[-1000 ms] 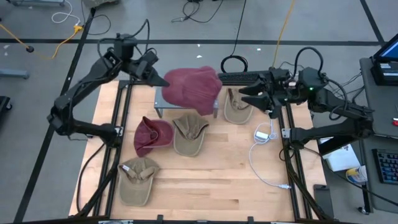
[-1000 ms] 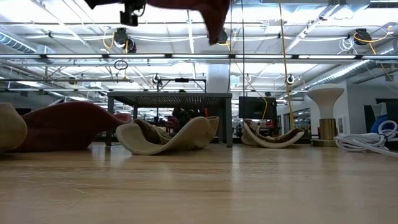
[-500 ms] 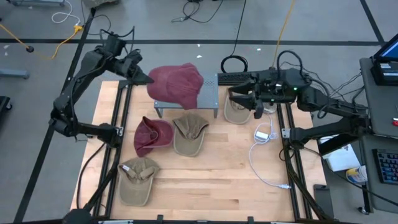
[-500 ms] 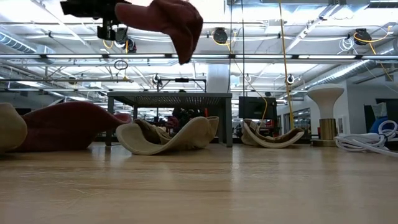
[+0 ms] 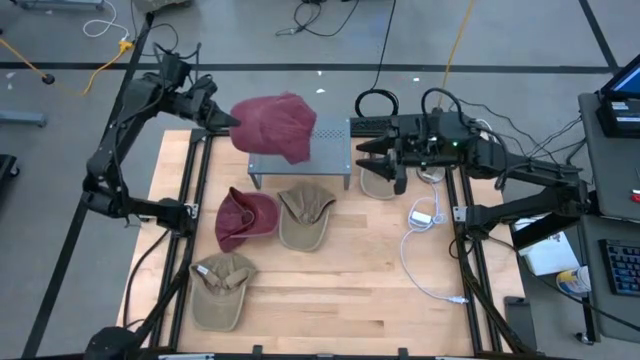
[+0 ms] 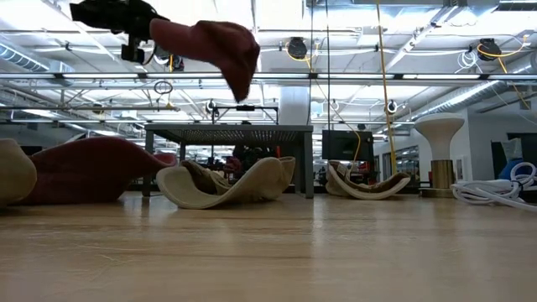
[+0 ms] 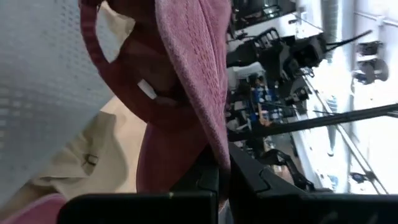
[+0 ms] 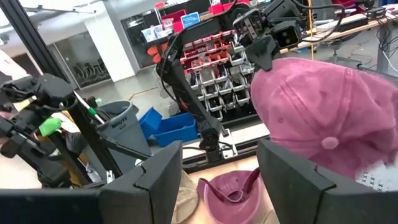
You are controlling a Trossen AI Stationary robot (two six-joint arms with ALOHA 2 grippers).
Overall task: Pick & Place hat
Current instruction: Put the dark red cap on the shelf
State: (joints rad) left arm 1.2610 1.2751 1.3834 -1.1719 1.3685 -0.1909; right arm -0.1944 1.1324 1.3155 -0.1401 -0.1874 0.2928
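A maroon hat (image 5: 275, 125) hangs in the air over the left end of a grey perforated stand (image 5: 325, 155); the low view shows the hat (image 6: 214, 42) high above the table. My left gripper (image 5: 228, 120) is at its left side, shut on it. My right gripper (image 5: 375, 158) hovers open above a tan hat (image 5: 382, 182) lying on the table right of the stand. In the right wrist view, its fingers stand wide apart and the maroon hat (image 8: 323, 106) shows ahead. My left gripper (image 7: 222, 168) pinches the maroon hat's edge (image 7: 214, 140) between its two fingers, coming level from the table's left. The hat is lifted clear and droops away from the fingers, its lowest end (image 6: 239, 80) pointing down. Which part of the rim it has, I cannot tell.
On the table in front of the stand lie a second maroon hat (image 5: 245, 215) and a tan hat (image 5: 305, 215); another tan hat (image 5: 222, 290) lies near the front left. A white cable with an adapter (image 5: 425, 215) trails along the right side.
My left gripper has carried the maroon hat toward the table's left and a little down, staying shut on it; the hat has moved from the stand's middle to its left end. My right gripper has moved toward the table's left, nearer the stand.
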